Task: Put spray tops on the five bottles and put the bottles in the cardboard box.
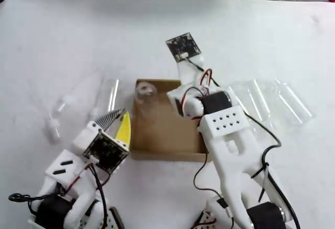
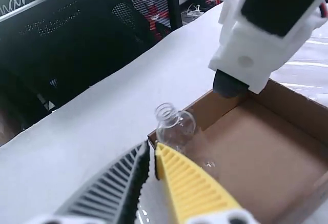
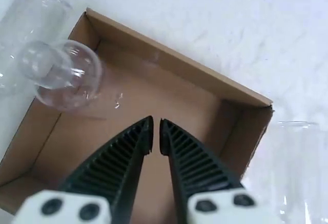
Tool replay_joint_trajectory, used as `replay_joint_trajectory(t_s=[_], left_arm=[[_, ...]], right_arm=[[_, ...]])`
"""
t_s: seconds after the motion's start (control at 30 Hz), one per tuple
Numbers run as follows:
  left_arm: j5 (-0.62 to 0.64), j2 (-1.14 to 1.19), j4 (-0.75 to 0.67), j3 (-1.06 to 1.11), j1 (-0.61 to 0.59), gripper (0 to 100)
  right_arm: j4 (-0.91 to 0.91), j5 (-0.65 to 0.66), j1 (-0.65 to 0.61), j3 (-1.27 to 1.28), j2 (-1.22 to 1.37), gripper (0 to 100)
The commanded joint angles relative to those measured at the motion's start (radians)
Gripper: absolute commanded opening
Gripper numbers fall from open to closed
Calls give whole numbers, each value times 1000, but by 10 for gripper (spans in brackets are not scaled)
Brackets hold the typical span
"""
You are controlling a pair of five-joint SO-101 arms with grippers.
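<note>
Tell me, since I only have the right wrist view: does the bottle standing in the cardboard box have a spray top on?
Observer: No. The left wrist view shows the bottle from the side, and its threaded neck is bare.
Operator: Where is the left gripper?
Observer: The left gripper is just outside the left wall of the cardboard box, near that bottle, with its fingers together and nothing in them.
Operator: I see glass at the edges of my frame. Are those more bottles?
Observer: Yes. The high view shows several clear bottles lying side by side on the table to the right of the box, and one more bottle lying to its left.
</note>
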Motion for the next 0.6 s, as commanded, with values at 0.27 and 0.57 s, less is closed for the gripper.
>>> replay_joint_trajectory(t_s=[0.27,0.57], left_arm=[[31,16,-120,43,-134,20],[244,16,-184,54,-355,22]], right_arm=[[12,-5,36,-17,-148,16],[19,-5,-73,-23,-240,16]])
